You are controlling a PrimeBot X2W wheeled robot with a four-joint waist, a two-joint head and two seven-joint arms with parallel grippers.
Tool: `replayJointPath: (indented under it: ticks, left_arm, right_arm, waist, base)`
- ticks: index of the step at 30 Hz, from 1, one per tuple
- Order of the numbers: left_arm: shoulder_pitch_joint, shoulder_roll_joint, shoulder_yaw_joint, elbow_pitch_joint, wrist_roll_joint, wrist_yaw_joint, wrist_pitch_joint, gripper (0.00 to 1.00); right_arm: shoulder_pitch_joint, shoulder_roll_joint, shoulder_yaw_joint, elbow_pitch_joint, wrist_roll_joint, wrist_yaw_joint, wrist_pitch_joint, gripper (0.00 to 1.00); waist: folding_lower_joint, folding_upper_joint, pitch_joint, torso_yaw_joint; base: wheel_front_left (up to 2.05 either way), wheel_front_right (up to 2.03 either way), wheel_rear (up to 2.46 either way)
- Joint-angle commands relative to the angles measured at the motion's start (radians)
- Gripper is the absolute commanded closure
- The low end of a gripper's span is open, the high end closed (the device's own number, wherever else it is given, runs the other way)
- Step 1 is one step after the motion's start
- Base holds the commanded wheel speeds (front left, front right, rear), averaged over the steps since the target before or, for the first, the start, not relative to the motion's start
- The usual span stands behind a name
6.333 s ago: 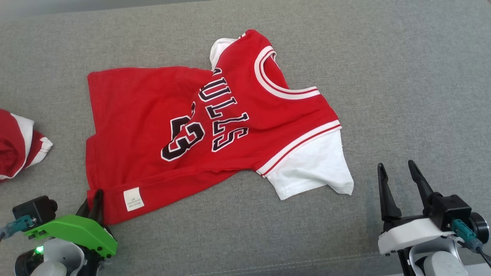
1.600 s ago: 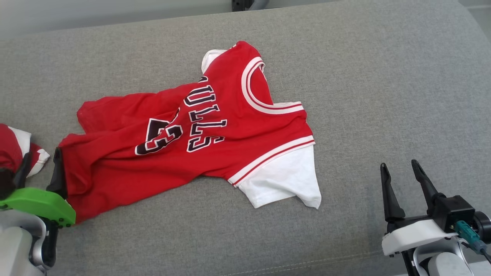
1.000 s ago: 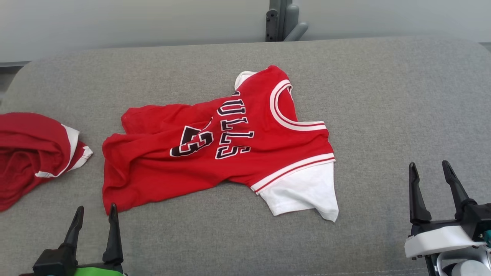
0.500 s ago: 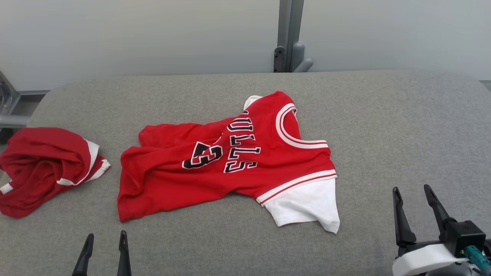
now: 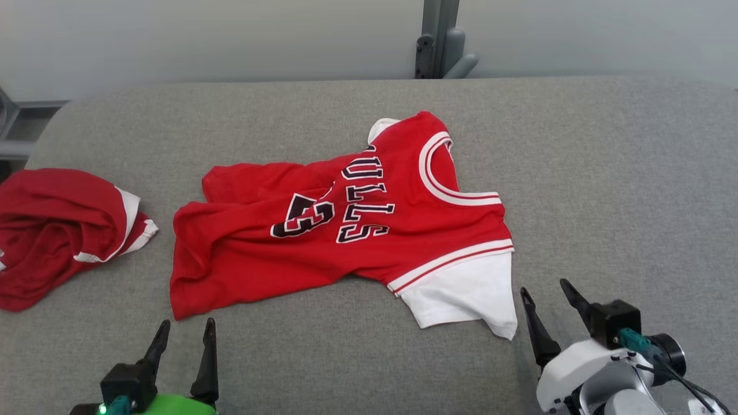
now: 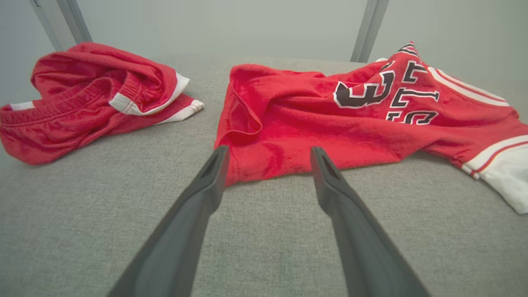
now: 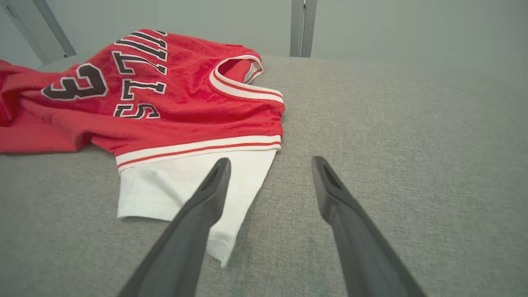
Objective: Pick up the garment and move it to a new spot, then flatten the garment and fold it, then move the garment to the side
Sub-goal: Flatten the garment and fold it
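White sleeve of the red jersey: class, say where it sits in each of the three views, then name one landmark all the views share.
Head view: the white sleeve lies lower right of centre, at the near right corner of the red jersey.
Left wrist view: the white sleeve is at the right edge, about mid-height.
Right wrist view: the white sleeve is left of centre, below the striped band.
Shared landmark: the black number.

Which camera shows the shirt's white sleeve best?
The right wrist view: the white sleeve sits close and large, nearly whole. The head view shows it whole but smaller; the left wrist view catches just a corner.
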Motion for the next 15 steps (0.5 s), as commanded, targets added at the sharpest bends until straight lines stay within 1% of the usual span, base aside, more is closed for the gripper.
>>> replayJointPath:
  ticks: [1, 4, 7, 10, 13, 15]
  left_arm:
    - [-0.036, 0.014, -0.007, 0.026, -0.007, -0.004, 0.013, 0.00]
    - [-0.116, 0.028, -0.019, 0.108, -0.020, -0.007, 0.060, 0.00]
    - [-0.183, 0.036, -0.017, 0.174, -0.042, -0.009, 0.086, 0.00]
    - [-0.225, 0.042, -0.019, 0.216, -0.059, -0.011, 0.104, 0.00]
    - [-0.253, 0.054, -0.022, 0.245, -0.074, -0.013, 0.113, 0.00]
    - [-0.272, 0.059, -0.025, 0.262, -0.080, -0.014, 0.098, 0.00]
  right_arm:
    - [-0.024, -0.001, 0.000, 0.011, 0.012, -0.002, 0.029, 0.00]
    - [-0.073, -0.001, 0.027, 0.041, 0.024, -0.002, 0.124, 0.00]
    - [-0.099, 0.001, 0.054, 0.063, 0.040, -0.002, 0.205, 0.00]
    - [-0.109, 0.004, 0.064, 0.068, 0.058, -0.002, 0.246, 0.00]
    - [-0.114, 0.005, 0.077, 0.067, 0.069, -0.002, 0.263, 0.00]
    - [-0.114, 0.007, 0.091, 0.067, 0.079, -0.001, 0.267, 0.00]
  waist:
    - [0.0000, -0.0001, 0.061, 0.003]
    - [0.0000, -0.0001, 0.103, 0.005]
    - [0.0000, -0.0001, 0.132, 0.011]
    - [0.0000, -0.0001, 0.153, 0.017]
    - [0.0000, -0.0001, 0.166, 0.020]
    - [0.0000, -0.0001, 0.174, 0.022]
  base:
    - [0.00, 0.00, 0.00]
    - [0.00, 0.00, 0.00]
    - [0.00, 0.00, 0.00]
    - [0.00, 0.00, 0.00]
    - [0.00, 0.00, 0.00]
    - [0.00, 0.00, 0.00]
